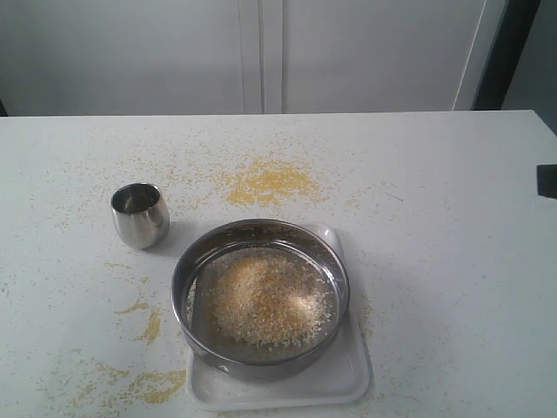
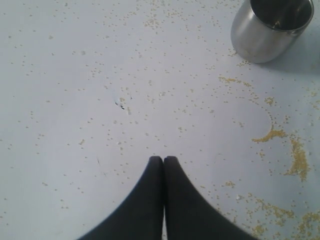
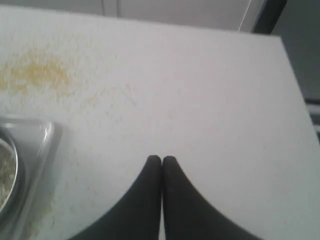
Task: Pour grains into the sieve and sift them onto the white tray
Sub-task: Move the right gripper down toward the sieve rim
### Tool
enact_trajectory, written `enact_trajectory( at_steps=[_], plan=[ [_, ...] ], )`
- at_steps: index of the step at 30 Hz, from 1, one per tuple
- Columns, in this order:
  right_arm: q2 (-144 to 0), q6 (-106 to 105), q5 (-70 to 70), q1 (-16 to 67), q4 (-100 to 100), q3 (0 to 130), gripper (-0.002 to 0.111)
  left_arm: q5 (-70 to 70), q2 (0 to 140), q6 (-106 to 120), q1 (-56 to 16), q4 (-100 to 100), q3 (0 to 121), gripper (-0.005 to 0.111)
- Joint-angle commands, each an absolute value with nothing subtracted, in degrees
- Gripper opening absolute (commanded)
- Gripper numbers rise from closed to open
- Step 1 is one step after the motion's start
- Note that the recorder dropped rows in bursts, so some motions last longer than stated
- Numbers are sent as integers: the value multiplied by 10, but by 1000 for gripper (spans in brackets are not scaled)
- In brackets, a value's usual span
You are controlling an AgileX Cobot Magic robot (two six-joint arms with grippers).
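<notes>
The wide steel sieve (image 1: 260, 296) rests on the white tray (image 1: 348, 383) at the front middle of the table. A heap of pale beige and yellow grains (image 1: 265, 300) lies on its mesh. The small steel cup (image 1: 140, 214) stands upright to the sieve's back left, also seen in the left wrist view as the cup (image 2: 267, 27). My left gripper (image 2: 163, 159) is shut and empty above the speckled table, apart from the cup. My right gripper (image 3: 161, 159) is shut and empty over bare table; the tray corner (image 3: 42, 135) and sieve rim (image 3: 7, 170) show at that view's edge.
Spilled yellow grains (image 1: 265, 181) lie in a patch behind the sieve, with more spilled trails (image 1: 148, 383) at the front left and curved streaks (image 2: 280, 145) near the cup. A dark part of an arm (image 1: 546, 181) shows at the right edge. The table's far edge meets a white wall.
</notes>
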State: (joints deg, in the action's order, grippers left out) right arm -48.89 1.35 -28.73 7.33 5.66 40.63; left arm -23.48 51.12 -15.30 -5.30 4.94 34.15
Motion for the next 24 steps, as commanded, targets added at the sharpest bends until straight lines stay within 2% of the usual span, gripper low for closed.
enact_trajectory(
  at_steps=[1,7,13,22,24],
  plan=[
    [-543,-81,-356,76,-56,454,0,-237,506,-154,-50,45,338,1],
    [-615,-250,-410,109,-272,492,0,-237,506,-154,-50,45,338,1],
    [-738,-253,-442,177,-269,568,0,-237,506,-154,-50,45,338,1],
    [-873,-181,-453,270,-151,653,0,-237,506,-154,-50,45,338,1],
    [-899,-140,-453,283,-104,672,5,-237,506,-154,-50,46,338,1]
  ],
)
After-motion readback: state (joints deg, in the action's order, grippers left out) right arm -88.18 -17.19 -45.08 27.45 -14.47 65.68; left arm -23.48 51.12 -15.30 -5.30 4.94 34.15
